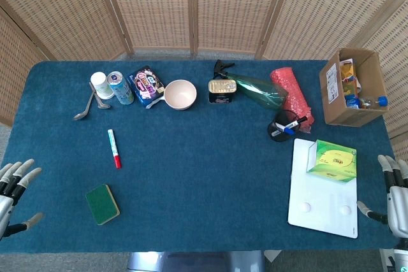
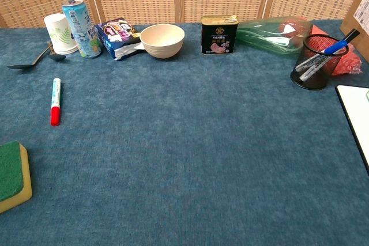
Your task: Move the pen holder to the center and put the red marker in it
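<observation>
Risks: the pen holder (image 1: 283, 126), a light mesh cup already carrying two pens, may tip or shed them if the right hand (image 1: 395, 195) takes it high on the rim or drags it over the cloth. It stands up and inward from the right hand's fingers (image 1: 390, 165), well apart, beside the green bottle (image 1: 258, 90) and the white board (image 1: 324, 189), either of which a wide reach could knock. The red marker (image 1: 113, 148) lies flat, up and inward from the left hand's fingers (image 1: 19, 171), well apart; it may roll when pinched.

Hands: both spread and holding nothing, at the worktop (image 1: 204, 176) edges.

Count:
- pen holder, one
- red marker, one
- pens in holder, two visible
- sponge (image 1: 102, 204), one
- bowl (image 1: 180, 93), one
- drink can (image 1: 120, 87), one
- paper cup (image 1: 101, 85), one
- spoons (image 1: 86, 107), two
- tin (image 1: 218, 90), one
- cardboard box (image 1: 352, 87), one
</observation>
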